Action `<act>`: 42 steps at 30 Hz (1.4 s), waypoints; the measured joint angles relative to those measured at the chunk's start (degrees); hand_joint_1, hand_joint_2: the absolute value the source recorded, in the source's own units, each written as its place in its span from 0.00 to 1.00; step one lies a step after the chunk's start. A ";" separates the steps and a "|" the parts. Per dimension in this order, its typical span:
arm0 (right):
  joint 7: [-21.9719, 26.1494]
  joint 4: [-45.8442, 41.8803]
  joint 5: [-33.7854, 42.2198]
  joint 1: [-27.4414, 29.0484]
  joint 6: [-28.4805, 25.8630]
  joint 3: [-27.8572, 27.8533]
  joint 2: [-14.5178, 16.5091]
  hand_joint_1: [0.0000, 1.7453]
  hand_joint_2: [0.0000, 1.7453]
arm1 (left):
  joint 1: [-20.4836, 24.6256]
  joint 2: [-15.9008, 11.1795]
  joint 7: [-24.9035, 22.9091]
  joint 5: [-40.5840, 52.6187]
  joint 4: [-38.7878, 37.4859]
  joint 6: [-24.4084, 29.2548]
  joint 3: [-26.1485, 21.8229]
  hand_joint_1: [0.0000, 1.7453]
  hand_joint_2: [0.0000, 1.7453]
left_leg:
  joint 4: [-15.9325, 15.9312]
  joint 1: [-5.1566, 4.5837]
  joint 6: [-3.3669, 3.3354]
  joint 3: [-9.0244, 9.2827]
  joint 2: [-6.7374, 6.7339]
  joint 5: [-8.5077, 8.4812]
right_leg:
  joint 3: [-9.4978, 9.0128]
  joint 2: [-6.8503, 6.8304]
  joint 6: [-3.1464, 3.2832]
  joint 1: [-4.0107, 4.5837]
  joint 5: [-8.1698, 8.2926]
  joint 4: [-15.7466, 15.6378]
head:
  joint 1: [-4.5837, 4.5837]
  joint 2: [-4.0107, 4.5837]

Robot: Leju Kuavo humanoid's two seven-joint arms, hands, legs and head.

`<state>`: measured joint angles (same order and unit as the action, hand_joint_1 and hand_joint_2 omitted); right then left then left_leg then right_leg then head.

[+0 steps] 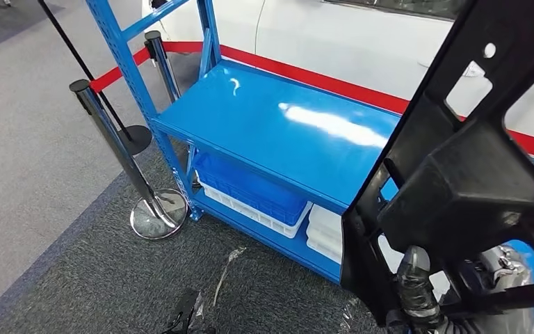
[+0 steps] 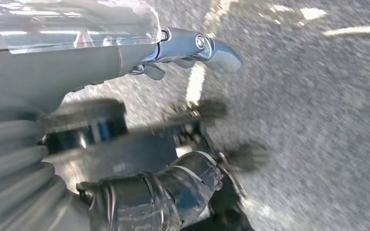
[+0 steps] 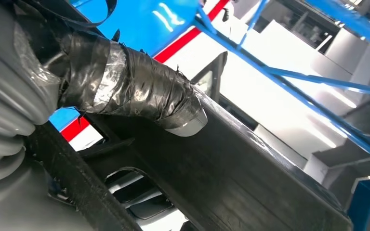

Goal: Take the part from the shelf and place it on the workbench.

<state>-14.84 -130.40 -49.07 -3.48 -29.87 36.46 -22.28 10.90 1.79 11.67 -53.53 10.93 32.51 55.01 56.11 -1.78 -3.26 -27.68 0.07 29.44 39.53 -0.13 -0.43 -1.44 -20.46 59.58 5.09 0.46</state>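
A large black plastic part (image 1: 459, 174) with cut-out openings stands up at the right of the head view, in front of the blue shelf (image 1: 264, 118). My right hand (image 1: 417, 292) grips it low down, the tape-wrapped thumb pressed against its face. In the right wrist view that thumb (image 3: 125, 86) lies across the black part (image 3: 231, 168), with blue shelf bars behind. The shelf's top board is bare and glossy. My left hand (image 2: 101, 62) hangs over grey carpet with fingers apart and nothing in it.
Two chrome stanchion posts (image 1: 108, 132) with a red belt (image 1: 111, 75) stand left of the shelf. A blue crate (image 1: 250, 188) and white trays (image 1: 323, 233) sit on the lower board. A white car (image 1: 334, 35) is behind. Plastic scraps (image 1: 226, 268) lie on the carpet.
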 joint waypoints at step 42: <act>10.59 3.35 12.40 -0.89 -2.32 0.96 2.40 1.00 1.00 | -1.06 -0.55 -1.43 0.08 0.61 -1.68 3.95 0.00 1.00 | 2.96 1.24 1.07 -5.94 2.61 -2.91 | -4.66 2.18 -1.66 -0.32 -7.87 3.40 | -1.28 0.00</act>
<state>-4.25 -127.04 -36.68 -4.37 -32.19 37.42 -19.87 9.85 1.25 10.24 -53.45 11.55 30.83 58.96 59.06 -0.54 -2.19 -33.62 2.68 26.54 34.87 2.06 -2.09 -1.76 -28.33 62.98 3.81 0.46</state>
